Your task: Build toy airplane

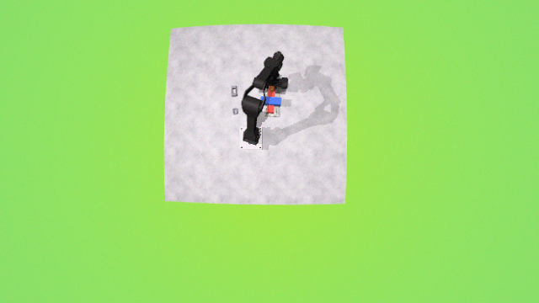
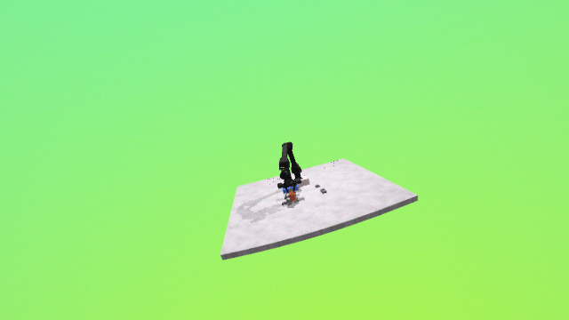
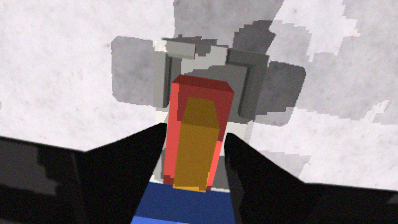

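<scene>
The claw (image 3: 196, 134) stands partly open with nothing gripped, its fingers on either side of the yellow fin (image 3: 197, 150), which stands between them over the red fuselage (image 3: 175, 107) (image 1: 270, 108) in the jig (image 3: 161, 80), the blue wing (image 3: 182, 202) (image 1: 271, 101) lying crosswise just beside the claw.

Top, exterior and wrist views examined — we find no legible text, label, brand, number or sign in any of them — nothing we can read, and no lettering we can make out at this resolution.
</scene>
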Motion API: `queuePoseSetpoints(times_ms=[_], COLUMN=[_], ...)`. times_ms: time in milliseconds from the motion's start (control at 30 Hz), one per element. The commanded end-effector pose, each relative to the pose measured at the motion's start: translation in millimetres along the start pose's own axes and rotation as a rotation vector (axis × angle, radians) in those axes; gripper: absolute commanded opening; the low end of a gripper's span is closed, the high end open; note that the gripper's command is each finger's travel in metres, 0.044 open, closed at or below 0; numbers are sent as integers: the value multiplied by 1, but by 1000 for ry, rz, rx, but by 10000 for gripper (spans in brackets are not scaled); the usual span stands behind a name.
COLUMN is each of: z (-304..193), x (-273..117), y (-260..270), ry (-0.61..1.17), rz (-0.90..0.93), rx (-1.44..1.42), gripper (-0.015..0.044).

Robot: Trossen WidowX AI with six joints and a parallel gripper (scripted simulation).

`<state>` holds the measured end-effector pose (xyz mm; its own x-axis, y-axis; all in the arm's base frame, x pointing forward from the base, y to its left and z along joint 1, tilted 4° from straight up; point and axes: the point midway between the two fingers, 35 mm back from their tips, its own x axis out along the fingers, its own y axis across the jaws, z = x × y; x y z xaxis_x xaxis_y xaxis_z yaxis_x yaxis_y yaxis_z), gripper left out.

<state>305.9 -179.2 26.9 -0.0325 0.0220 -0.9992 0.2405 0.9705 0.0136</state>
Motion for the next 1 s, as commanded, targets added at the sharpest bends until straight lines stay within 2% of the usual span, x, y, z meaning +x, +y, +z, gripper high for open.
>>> queuePoseSetpoints(times_ms=[0,200,433,967], z=[0,1,1,3], x=[0,-3,-89,-91], y=[0,0,0,0], ry=[-1,-1,-1,-1], rz=[-1,-1,-4,-4], rx=[0,0,-3,-3], gripper=[260,260,260,260])
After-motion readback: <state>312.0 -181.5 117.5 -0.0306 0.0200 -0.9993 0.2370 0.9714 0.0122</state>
